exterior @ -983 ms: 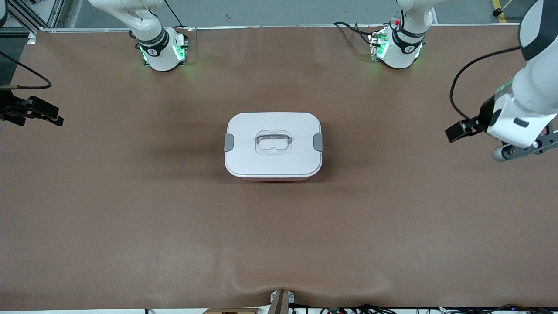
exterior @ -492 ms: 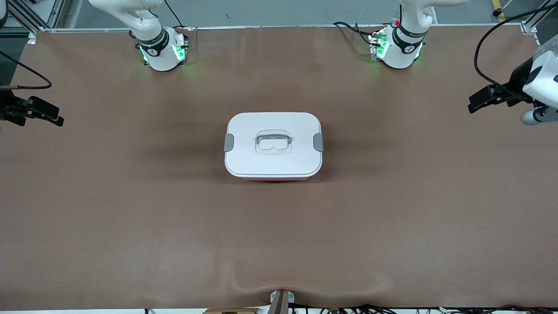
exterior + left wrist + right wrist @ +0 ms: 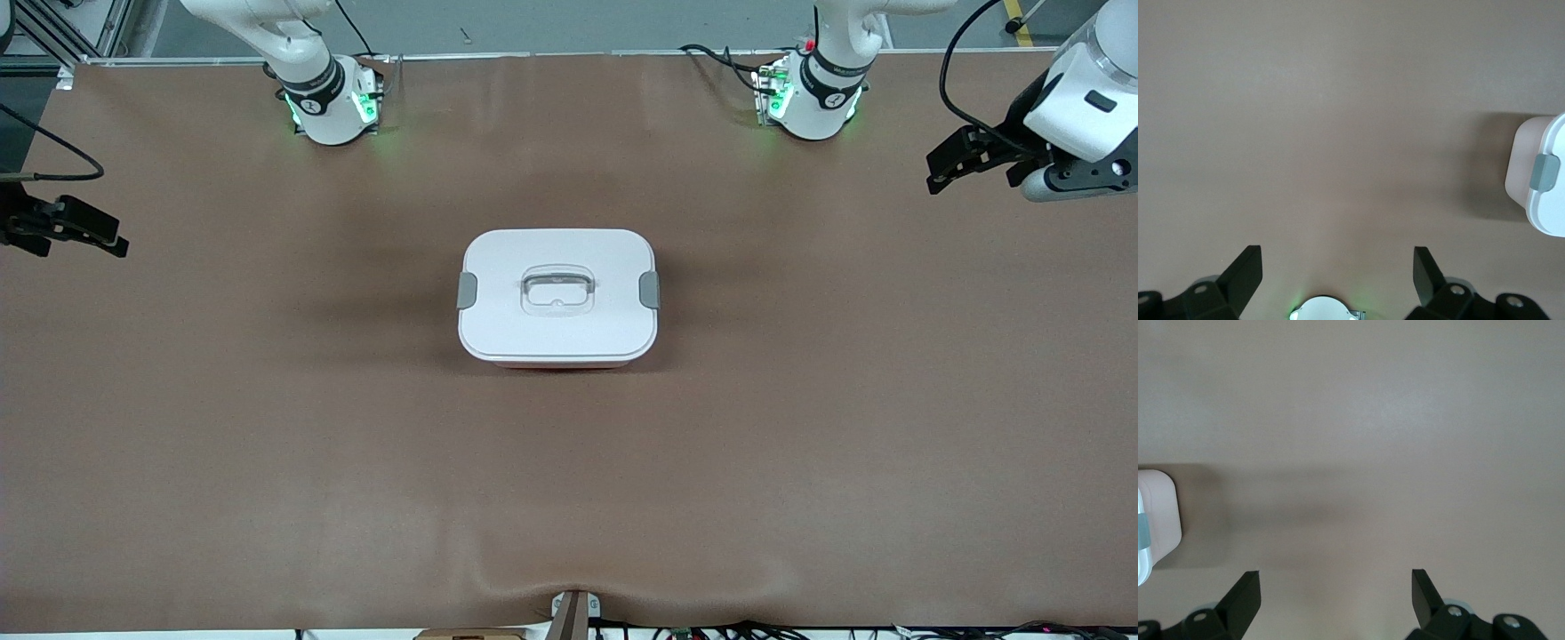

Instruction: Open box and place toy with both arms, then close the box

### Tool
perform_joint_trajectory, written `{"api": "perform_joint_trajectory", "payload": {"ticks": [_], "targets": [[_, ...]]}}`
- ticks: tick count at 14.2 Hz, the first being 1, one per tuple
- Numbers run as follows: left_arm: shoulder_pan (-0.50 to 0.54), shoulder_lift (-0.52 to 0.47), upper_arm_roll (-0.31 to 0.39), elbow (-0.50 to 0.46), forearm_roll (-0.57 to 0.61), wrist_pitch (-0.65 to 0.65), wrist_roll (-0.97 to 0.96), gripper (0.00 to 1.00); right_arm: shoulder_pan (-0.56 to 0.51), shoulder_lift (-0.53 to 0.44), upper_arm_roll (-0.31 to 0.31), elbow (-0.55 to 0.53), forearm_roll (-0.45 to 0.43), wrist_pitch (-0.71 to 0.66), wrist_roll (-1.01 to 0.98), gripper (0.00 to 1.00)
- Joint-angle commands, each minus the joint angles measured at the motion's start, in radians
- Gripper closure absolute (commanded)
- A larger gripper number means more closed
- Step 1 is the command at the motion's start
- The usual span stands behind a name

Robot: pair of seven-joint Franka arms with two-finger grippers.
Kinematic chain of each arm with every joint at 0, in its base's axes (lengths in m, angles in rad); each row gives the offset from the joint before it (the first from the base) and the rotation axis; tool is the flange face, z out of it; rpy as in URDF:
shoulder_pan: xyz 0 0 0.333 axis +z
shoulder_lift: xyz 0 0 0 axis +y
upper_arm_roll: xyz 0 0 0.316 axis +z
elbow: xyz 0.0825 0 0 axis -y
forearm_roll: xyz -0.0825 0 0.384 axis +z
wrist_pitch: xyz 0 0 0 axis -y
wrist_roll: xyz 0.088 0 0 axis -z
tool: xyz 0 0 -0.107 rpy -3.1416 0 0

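Observation:
The box stands shut in the middle of the table, with its white lid on, grey side clips and a clear top handle. A thin strip of its pink tub shows under the lid. The toy is out of view. My left gripper is open and empty over the left arm's end of the table, well apart from the box. My right gripper is open and empty over the right arm's end. The left wrist view shows open fingers and a box end. The right wrist view shows open fingers and a box corner.
The brown table mat is wrinkled at its edge nearest the front camera. Both arm bases glow green along the table's edge farthest from the front camera. The left arm's base also shows in the left wrist view.
The left arm has swung its gripper away from the front camera, toward the bases' edge of the table. The right arm and the box have not moved.

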Motion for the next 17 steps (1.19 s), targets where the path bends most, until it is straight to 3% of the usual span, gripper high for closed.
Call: {"api": "perform_joint_trajectory", "payload": {"ticks": [1, 17], "targets": [[0.008, -0.027, 0.008, -0.019, -0.005, 0.008, 0.056, 0.0, 0.002, 0.009, -0.001, 0.021, -0.005, -0.011, 0.009, 0.0], [0.027, -0.041, 0.025, -0.005, 0.014, 0.037, 0.173, 0.0, 0.004, 0.012, -0.001, 0.029, -0.008, -0.016, 0.007, 0.0]]}}
